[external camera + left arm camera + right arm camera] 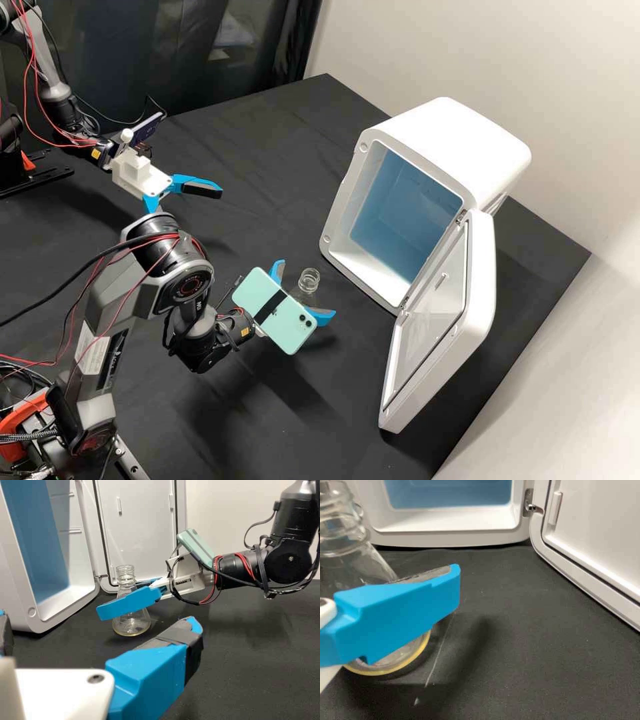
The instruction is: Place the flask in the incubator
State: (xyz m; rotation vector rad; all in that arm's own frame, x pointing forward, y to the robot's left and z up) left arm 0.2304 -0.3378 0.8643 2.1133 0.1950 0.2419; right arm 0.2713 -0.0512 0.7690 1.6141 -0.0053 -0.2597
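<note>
A clear, empty conical flask (309, 279) stands upright on the black bench (280, 140), just in front of the white incubator (453, 143). The incubator's door (460, 313) is swung open, showing a blue inside. My right gripper (300, 293) is open with one blue finger on each side of the flask. In the right wrist view, one of its fingers (395, 615) crosses the flask (350, 555) low on its body. From the left wrist view, the flask (131, 622) sits between the right gripper's fingers (130, 605). My left gripper (180, 195) hangs open and empty, farther back to the left.
The open door (140, 525) stands to the right of the incubator's opening, hinged at its side. The incubator's lower rim (445, 527) lies a short way beyond the flask. Bare bench surrounds the flask, and the bench's right edge runs close behind the incubator.
</note>
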